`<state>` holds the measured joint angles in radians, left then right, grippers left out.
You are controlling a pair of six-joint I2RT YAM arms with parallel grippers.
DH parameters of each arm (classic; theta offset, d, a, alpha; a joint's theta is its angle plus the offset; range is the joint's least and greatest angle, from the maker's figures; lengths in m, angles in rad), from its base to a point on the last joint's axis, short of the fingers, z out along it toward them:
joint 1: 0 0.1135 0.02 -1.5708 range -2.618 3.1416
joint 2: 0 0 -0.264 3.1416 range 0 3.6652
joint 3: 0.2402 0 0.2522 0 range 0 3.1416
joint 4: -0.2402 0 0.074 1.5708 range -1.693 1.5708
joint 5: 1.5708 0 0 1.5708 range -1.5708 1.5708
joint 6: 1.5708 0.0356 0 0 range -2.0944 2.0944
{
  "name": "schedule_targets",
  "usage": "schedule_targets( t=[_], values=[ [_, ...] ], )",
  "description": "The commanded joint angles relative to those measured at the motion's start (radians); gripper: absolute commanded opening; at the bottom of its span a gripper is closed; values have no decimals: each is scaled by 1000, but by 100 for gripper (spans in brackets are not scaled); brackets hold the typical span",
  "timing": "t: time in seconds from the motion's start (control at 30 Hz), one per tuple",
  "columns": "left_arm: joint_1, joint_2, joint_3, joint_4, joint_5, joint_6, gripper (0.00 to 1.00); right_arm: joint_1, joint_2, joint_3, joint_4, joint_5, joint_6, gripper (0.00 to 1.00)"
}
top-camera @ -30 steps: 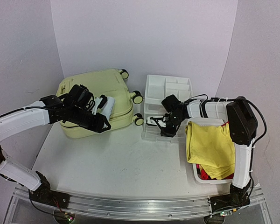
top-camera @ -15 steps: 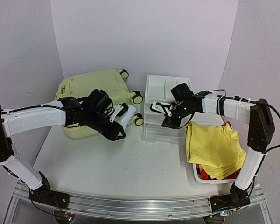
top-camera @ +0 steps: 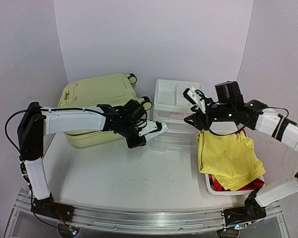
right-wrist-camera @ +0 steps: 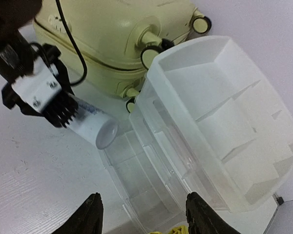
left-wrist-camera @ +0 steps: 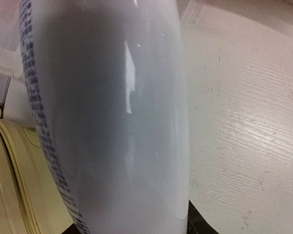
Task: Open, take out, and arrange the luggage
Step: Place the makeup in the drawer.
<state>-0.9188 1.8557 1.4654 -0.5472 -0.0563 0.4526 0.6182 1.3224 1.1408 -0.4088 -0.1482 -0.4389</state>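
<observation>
Now the left gripper (top-camera: 149,131), clamped on a white cylinder (top-camera: 160,127), has swung from the luggage (top-camera: 97,91) at back left toward the drawer organizer (top-camera: 176,91); the right gripper (right-wrist-camera: 141,214), jaws apart, has lifted clear. Placing it in the organizer looks next.

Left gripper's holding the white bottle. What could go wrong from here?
The white bottle is gripped near one end, sticking out of the left gripper, so it might slip. Its free end is near the clear tray and could knock it. The open right gripper hovers nearby; arms could clash.
</observation>
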Motion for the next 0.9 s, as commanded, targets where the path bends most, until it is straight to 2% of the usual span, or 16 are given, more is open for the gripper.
schedule_targets(
  t=[0.0, 0.3, 0.5, 0.57, 0.7, 0.77, 0.87],
  values=[
    [-5, 80, 150, 108, -158, 266, 32, 2, -152, -44, 69, 42, 101, 58],
    [-40, 290, 385, 134, -197, 420, 31, 2, -372, -112, 71, 194, 123, 60],
    [-52, 427, 546, 133, -215, 438, 33, 2, -459, -121, 57, 201, 128, 63],
    [-60, 456, 580, 134, -238, 442, 40, 2, -467, -123, 49, 213, 125, 65],
    [-81, 514, 646, 136, -344, 449, 66, 2, -464, -129, 41, 222, 121, 65],
    [-86, 528, 667, 135, -386, 443, 71, 2, -457, -131, 39, 216, 123, 65],
    [-86, 507, 644, 136, -385, 418, 73, 2, -441, -134, 38, 204, 132, 65]
  ],
)
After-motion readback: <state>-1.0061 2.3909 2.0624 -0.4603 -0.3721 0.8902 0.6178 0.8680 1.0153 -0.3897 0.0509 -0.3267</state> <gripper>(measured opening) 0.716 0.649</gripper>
